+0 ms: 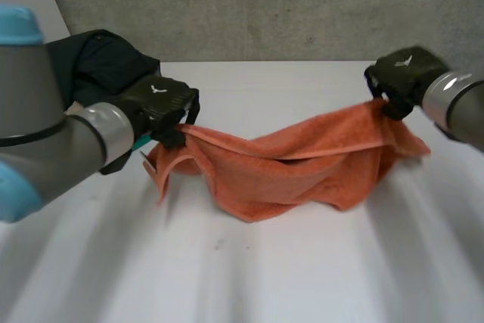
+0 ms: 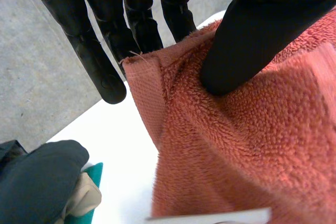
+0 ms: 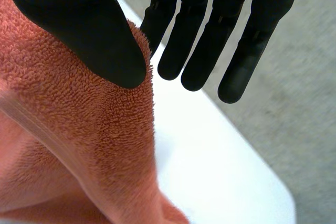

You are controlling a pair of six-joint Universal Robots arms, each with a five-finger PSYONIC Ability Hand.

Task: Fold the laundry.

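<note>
fluffy orange terry towel (image 1: 302, 164) stretches across the middle of the frame, sagging like a loose hammock over the smooth white table (image 1: 265, 277). left hand (image 1: 159, 104) pinches one hemmed corner, thumb (image 2: 247, 40) pressed into the nap. right hand (image 1: 401, 73) pinches the opposite corner the same way. lumpy dark clothes (image 1: 98, 58) sit upper left.

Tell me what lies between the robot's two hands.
The orange towel, pinched by the left hand at one end and the right hand at the other; head view.
</note>
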